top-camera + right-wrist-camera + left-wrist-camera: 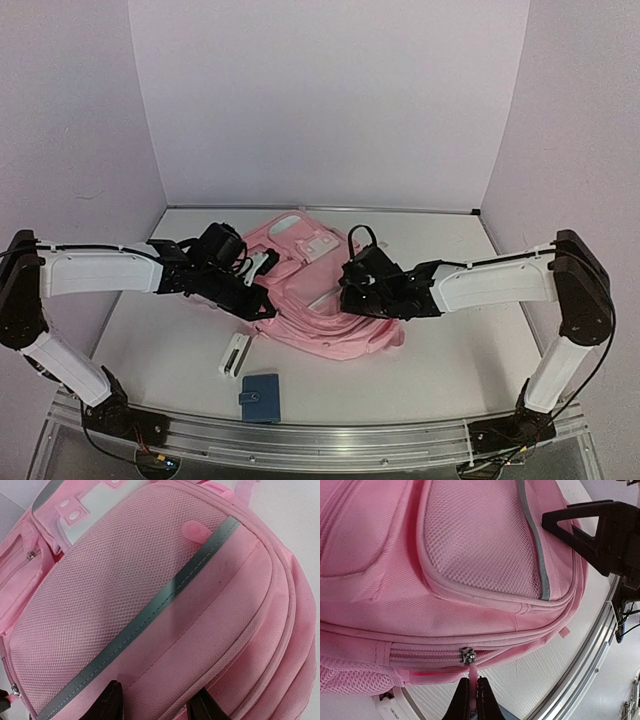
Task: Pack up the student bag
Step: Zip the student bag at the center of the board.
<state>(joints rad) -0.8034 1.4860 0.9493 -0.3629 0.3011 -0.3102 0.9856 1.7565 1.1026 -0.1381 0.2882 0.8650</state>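
- Pink soft fabric student bag [320, 300] lies at the desk [450, 340] centre; the left tool [471, 685] is pinching its thin pink zipper pull [470, 671] (a slippery tab), which could slip free under a hard tug.
- Right tool [156, 694], jaws spread on either side of the bag's smooth piped edge, might snag fabric.
- Small blue wallet [260, 397] and flat white case [234, 355] wait at seven o'clock; the zip looks shut, barring them.

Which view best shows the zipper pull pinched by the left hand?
Left wrist: the pink zipper pull extends from its slider on the student bag, close up, pinched in the left hand. In top external the left arm hides it. Right wrist shows only a small slider at its lower-left edge, possibly the same one.
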